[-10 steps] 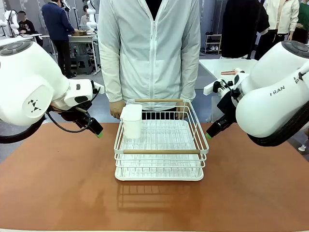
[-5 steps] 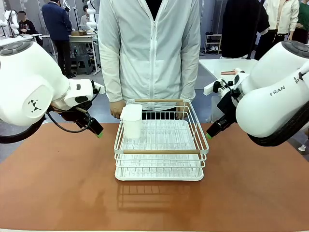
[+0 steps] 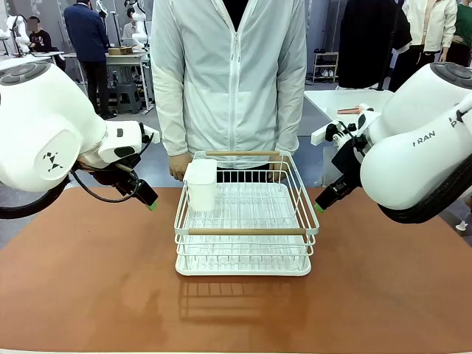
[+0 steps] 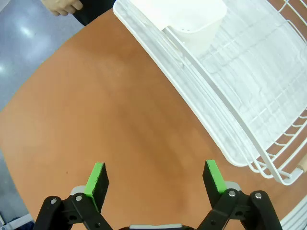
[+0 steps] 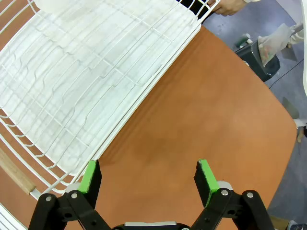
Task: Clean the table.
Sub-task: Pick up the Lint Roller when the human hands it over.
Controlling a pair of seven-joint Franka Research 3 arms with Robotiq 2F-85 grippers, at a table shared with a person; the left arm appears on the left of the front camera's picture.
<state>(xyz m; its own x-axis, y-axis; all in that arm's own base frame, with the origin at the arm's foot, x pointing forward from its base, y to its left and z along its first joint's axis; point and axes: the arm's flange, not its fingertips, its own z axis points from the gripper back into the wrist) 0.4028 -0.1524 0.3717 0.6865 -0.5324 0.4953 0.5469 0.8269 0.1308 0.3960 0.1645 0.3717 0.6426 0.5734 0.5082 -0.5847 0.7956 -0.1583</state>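
Your left pincer (image 4: 154,176) and right pincer (image 5: 147,176) are both spread wide and hold nothing, above the brown counter (image 3: 88,280) lying across the bottom of the front frame, rack (image 3: 243,267) in its middle.

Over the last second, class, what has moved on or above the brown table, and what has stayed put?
Nothing has visibly changed. The left pincer and the right pincer stay open and empty above the table, one on each side of the white wire rack. The white cup stays in the rack's far left corner, with the person behind.
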